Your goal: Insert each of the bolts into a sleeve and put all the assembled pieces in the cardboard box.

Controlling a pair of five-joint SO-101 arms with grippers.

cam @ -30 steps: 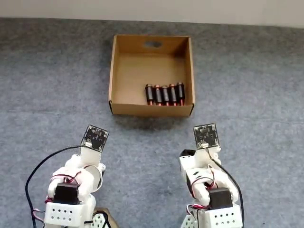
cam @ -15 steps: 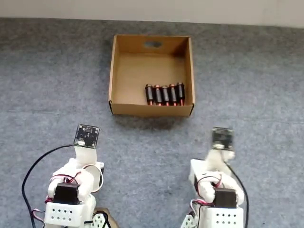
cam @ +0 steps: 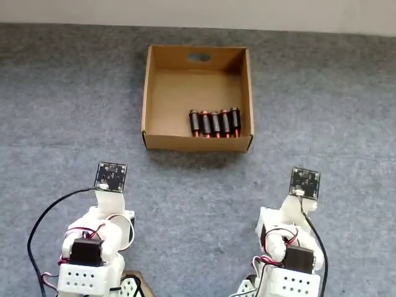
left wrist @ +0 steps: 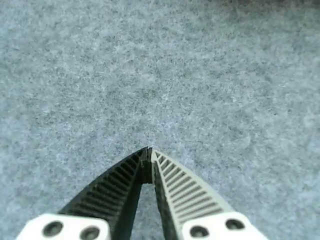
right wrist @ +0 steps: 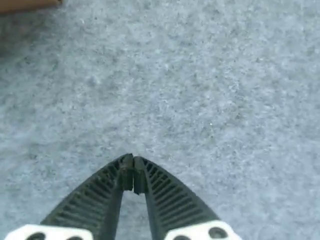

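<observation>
High view: you see the right arm farther to the right of the cardboard box than a second ago, so the task looks done. Five assembled pieces lie side by side in its near right corner.
Left wrist: left pincer closed, empty, over the table.
Right wrist: right pincer closed, empty.

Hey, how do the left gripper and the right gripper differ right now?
The left gripper has one dark finger and one pale finger, while the right gripper has two dark ones. Beyond the right gripper a corner of the cardboard box shows; beyond the left gripper lies just carpet. Both are shut, holding nothing, and poised over the carpet.
</observation>
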